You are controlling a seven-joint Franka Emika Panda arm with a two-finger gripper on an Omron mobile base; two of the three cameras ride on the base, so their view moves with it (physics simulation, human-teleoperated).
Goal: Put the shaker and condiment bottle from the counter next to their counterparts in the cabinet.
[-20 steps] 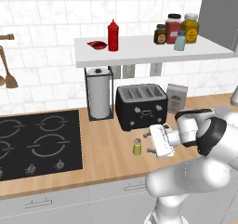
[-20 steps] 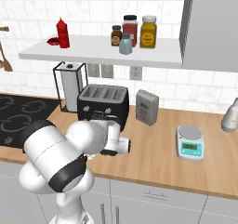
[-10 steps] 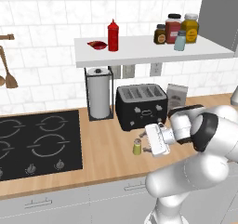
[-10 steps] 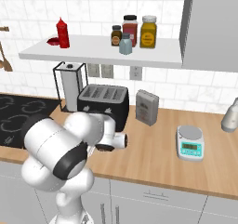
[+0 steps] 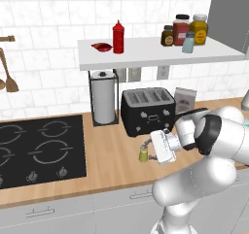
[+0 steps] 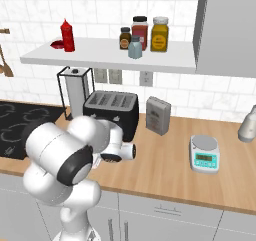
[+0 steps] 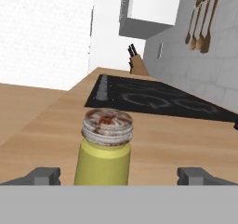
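claw [image 7: 118,175] open, fingertips [image 7: 44,175] straddling the yellow-green shaker [image 7: 105,149] at 12 o'clock, upright on the worktop [image 5: 112,155], lined up for a side grasp.

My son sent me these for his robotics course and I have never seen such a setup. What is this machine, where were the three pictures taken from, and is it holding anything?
It is a white robot arm in a computer-rendered kitchen. Two pictures come from cameras on its base, behind it to the left and to the right. The third looks along its gripper, whose dark fingertips stand open either side of a small yellow-green shaker with a grey cap, not yet gripping it. The shaker stands on the light-brown wooden counter, near a black toaster. Above, on the white shelf, a red squeeze bottle already stands beside a small flat red item.
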